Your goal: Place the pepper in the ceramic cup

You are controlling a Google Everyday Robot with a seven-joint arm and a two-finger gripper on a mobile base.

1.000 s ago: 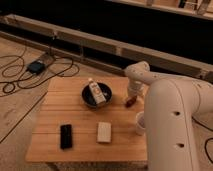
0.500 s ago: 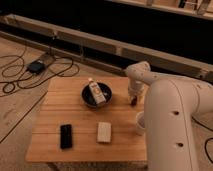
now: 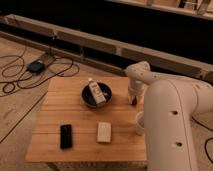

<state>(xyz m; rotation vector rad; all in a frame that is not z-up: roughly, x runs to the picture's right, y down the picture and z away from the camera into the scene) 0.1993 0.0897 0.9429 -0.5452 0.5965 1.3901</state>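
Jaws clamped on pepper (image 3: 134, 103), gripper (image 3: 134, 98) just right of bowl (image 3: 84, 95); lift straight up, then carry to ceramic cup (image 3: 139, 122), front-right of bowl.

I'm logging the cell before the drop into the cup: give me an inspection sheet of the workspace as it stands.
Surface: light wooden slat table.
Job's things: small red-orange pepper near the table's right edge; plain white ceramic cup nearer the camera, partly hidden by the arm.
Clutter: dark round bowl holding a white-and-orange carton; black flat rectangular object; pale rectangular block.
Grippers: tool down at the pepper, shut on it.
Cables: black cables and a dark box on the floor, left.
Surroundings: dark railed wall behind.
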